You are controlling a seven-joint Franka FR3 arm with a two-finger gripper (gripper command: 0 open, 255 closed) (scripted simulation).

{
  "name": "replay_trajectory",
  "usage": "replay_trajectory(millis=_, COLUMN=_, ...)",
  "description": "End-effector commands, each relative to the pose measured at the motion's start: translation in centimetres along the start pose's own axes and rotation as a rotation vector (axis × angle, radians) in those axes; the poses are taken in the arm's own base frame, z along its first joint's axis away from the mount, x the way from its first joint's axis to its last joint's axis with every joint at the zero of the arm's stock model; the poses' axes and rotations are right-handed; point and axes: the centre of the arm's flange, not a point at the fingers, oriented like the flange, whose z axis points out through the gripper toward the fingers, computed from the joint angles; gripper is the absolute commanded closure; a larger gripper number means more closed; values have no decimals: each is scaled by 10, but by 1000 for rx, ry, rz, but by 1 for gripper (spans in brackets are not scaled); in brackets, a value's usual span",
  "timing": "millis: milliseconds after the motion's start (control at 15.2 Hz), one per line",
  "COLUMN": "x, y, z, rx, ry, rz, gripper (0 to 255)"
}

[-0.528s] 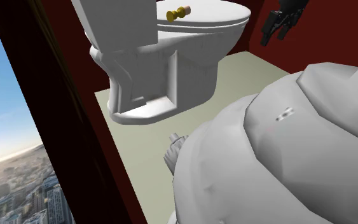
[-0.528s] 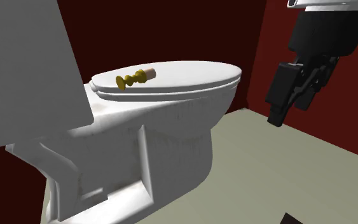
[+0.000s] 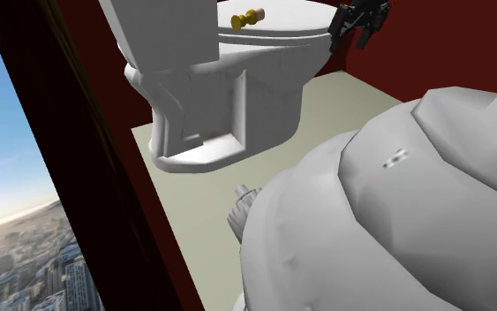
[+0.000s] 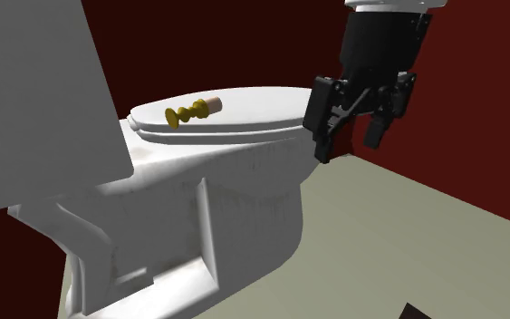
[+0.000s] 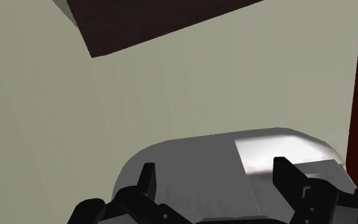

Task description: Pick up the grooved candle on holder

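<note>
Lying on lid: candle (image 4: 195, 111) on its side, flat on the shut white lid (image 4: 280, 104), toward the tank (image 4: 35, 109) end.
Candle look: short pinkish-tan stub at one end; holder (image 4: 178, 115) gold, turned into rounded knobs with a flared foot; grooves too small to tell.
Candle in shoulder view: on the lid, stub end pointing to that view's right.
Toilet (image 3: 229, 97): white, lid down, standing on a pale beige floor (image 4: 425, 245) against a dark red wall (image 4: 479, 154).
Gripper (image 4: 345, 149): black, fingers (image 5: 147, 178) spread wide, gripping nothing; it hangs just beside the bowl's front end at about lid height, well apart from the candle.
Wrist view: the toilet's rounded grey-white front lies beyond the parted fingers, floor around it.
Window (image 3: 17, 177): blue sky and city towers, at the shoulder view's left.
Arm (image 3: 396, 212): white bulk at the shoulder view's lower right.
</note>
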Motion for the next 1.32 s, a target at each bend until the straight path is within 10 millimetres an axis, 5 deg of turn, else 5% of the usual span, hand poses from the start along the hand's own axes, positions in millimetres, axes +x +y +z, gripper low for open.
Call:
replay_trajectory(millis=0, x=21, y=-15, z=-1, rx=15, ry=5, rz=39, gripper=0)
replay_trajectory(millis=1254, x=229, y=-113, z=-21, rx=145, ry=54, rz=388, gripper=0)
